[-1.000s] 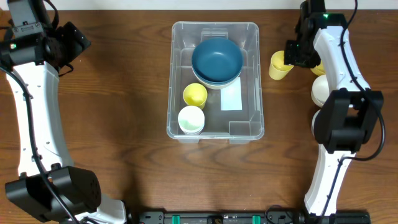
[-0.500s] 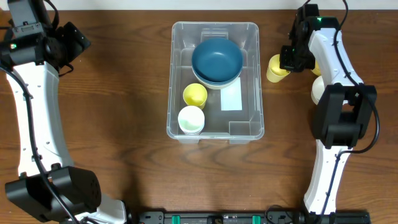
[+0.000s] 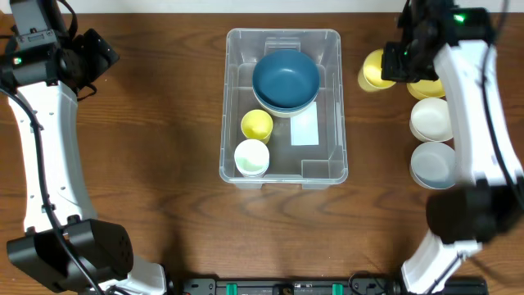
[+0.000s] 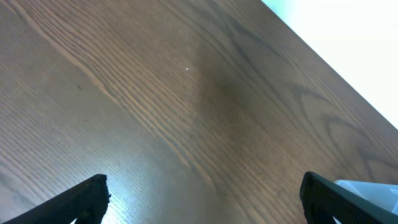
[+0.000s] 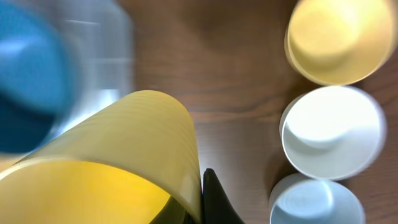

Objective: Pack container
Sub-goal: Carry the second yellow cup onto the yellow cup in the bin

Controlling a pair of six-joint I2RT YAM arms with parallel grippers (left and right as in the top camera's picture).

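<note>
We have lifted the yellow cup [image 3: 372, 72] off the table [image 3: 164, 123], right gripper [image 3: 390, 67] clamped on it and left gripper [image 4: 202, 196] wide open, while the container [image 3: 282, 34] in the middle holds one bowl [image 3: 285, 78] and two cups [image 3: 256, 124], with three bowls [image 3: 431, 119] left outside.

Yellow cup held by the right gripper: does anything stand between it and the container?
Nothing visible: only bare table separates the yellow cup from the container, whose floor is free at the white label.
</note>
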